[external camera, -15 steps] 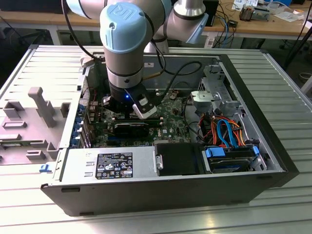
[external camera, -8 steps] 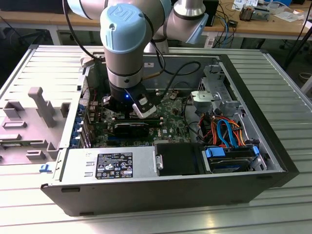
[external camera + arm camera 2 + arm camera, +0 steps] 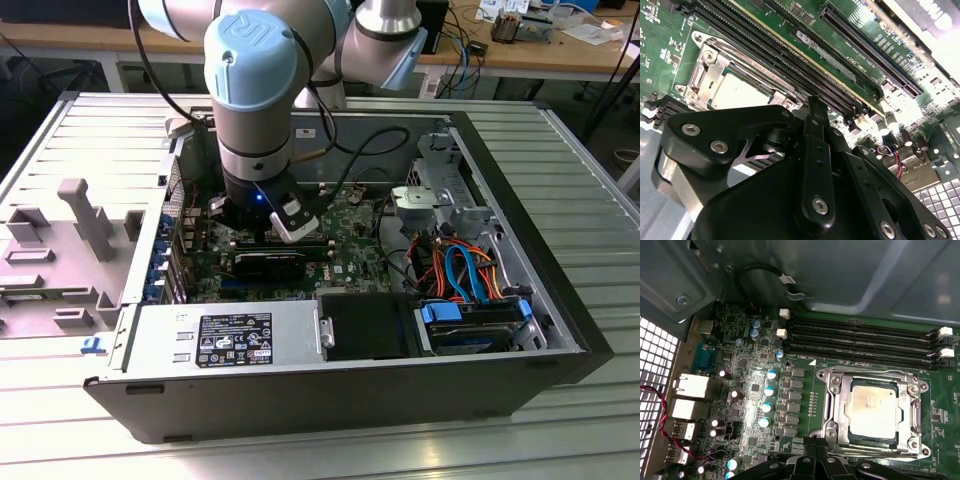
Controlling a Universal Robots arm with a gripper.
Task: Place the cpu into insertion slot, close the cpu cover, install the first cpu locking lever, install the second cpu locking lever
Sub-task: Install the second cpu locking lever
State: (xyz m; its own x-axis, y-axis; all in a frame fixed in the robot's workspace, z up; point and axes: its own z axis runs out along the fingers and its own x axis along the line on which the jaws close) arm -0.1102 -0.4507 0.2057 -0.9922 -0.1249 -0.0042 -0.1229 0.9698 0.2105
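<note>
Silvery-grey square cpu sits in silver-rimmed insertion slot on green circuit board, thin silver frame cpu cover closed over it. Black gripper hovers just beside, holding nothing; jaws closed.

cpu in the insertion slot, cpu cover down around it, memory slots beside, pincer just beside slot

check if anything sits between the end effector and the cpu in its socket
Nothing visible does. In the first wrist view the cpu lies in the insertion slot with the cpu cover framing it, and the end effector sits just beside the socket's edge with only bare board between.
</note>
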